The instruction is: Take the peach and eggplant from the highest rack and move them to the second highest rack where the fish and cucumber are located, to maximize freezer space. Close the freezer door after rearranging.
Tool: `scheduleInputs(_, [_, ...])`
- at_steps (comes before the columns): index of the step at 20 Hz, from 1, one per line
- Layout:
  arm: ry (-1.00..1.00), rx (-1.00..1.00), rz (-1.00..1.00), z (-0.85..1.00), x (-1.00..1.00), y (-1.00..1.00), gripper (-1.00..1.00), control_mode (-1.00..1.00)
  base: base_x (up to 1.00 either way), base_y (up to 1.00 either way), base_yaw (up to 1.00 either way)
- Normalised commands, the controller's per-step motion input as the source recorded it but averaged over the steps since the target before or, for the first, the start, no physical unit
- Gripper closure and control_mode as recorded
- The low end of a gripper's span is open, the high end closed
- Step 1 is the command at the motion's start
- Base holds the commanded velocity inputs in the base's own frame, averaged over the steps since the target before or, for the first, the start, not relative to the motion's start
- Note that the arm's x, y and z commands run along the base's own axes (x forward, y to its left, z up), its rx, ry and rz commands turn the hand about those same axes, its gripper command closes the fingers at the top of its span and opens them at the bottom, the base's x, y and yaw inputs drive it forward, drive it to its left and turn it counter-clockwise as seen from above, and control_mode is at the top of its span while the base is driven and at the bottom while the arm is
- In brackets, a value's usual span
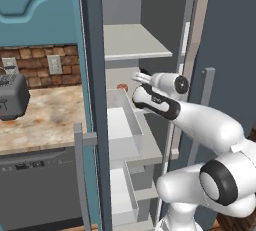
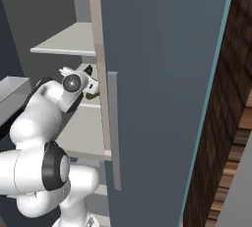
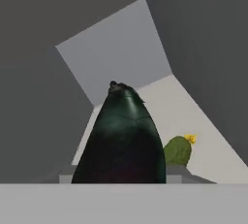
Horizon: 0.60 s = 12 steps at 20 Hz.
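Eggplant [image 3: 121, 138]: dark, glossy, held clamped in the closed gripper [image 3: 121, 182], seen inside the freezer [image 1: 150, 5] above a pale shelf [image 3: 193, 121]. Cucumber [image 3: 178, 150]: green, yellow-tipped, lying on that shelf just beside the eggplant, toward a side wall

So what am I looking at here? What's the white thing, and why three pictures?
The white thing is a robot arm reaching into an open freezer. Two pictures come from cameras riding on its base, behind it to the left and right. The third comes from a camera on its hand. There, the dark eggplant fills the middle, sitting right between the arm's fingers, which are shut on it. Behind it, a green cucumber with a yellow tip lies on the pale shelf. Left of the freezer, a toaster sits on the counter.
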Motion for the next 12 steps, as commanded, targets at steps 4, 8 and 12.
scheduleInputs(4, [0.07, 0.0, 0.0, -0.15, 0.14, 0.11, 1.0, -1.0, 0.0, 0.0, 0.0])
scheduleInputs(8, [0.05, 0.0, 0.0, -0.23, 0.17, 0.03, 1.0, -1.0, 0.0, 0.0, 0.0])
scheduleInputs(12, [0.0, 0.0, 0.0, -0.06, 0.19, 0.01, 1.0, -1.0, 0.0, 0.0, 0.0])
